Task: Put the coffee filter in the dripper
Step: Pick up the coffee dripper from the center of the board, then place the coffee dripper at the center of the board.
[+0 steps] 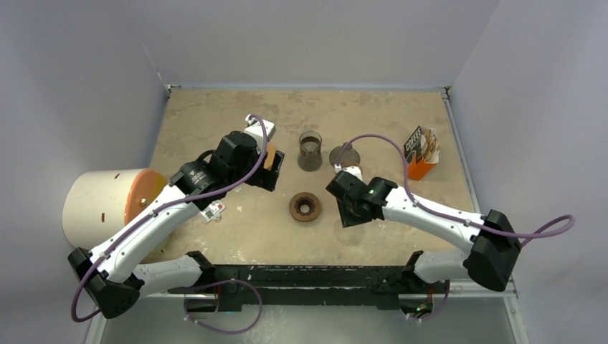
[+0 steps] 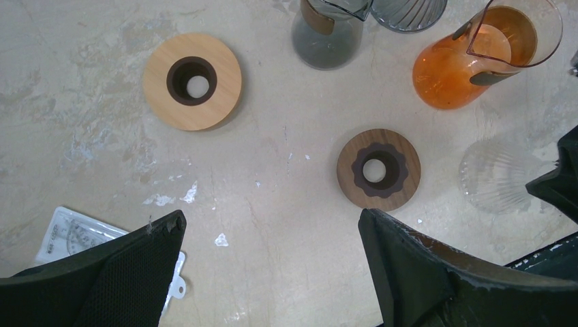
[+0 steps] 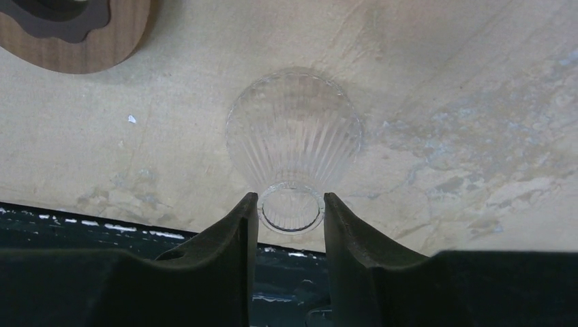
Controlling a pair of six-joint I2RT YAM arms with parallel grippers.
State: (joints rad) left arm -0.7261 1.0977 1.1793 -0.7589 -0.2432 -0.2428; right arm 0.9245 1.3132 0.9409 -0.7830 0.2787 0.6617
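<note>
The dripper's clear ribbed glass cone (image 3: pixel 293 133) rests on the table, wide mouth away from the right wrist camera. My right gripper (image 3: pixel 292 201) is shut on its narrow neck, one finger on each side. The cone also shows in the left wrist view (image 2: pixel 492 176), beside the right gripper. The dark wood-like ring collar (image 1: pixel 305 206) lies apart on the table, left of my right gripper (image 1: pixel 351 209). My left gripper (image 2: pixel 272 225) is open and empty above bare table. No loose coffee filter shows; tan paper sticks out of the black-and-orange packet (image 1: pixel 420 153).
A smoky-grey glass cup (image 1: pixel 310 150) and a smoky ribbed cone (image 1: pixel 344 155) stand at the back middle. An orange glass vessel (image 2: pixel 477 58) and a light wooden ring (image 2: pixel 192 80) show in the left wrist view. A white cylinder (image 1: pixel 97 206) lies at the left edge.
</note>
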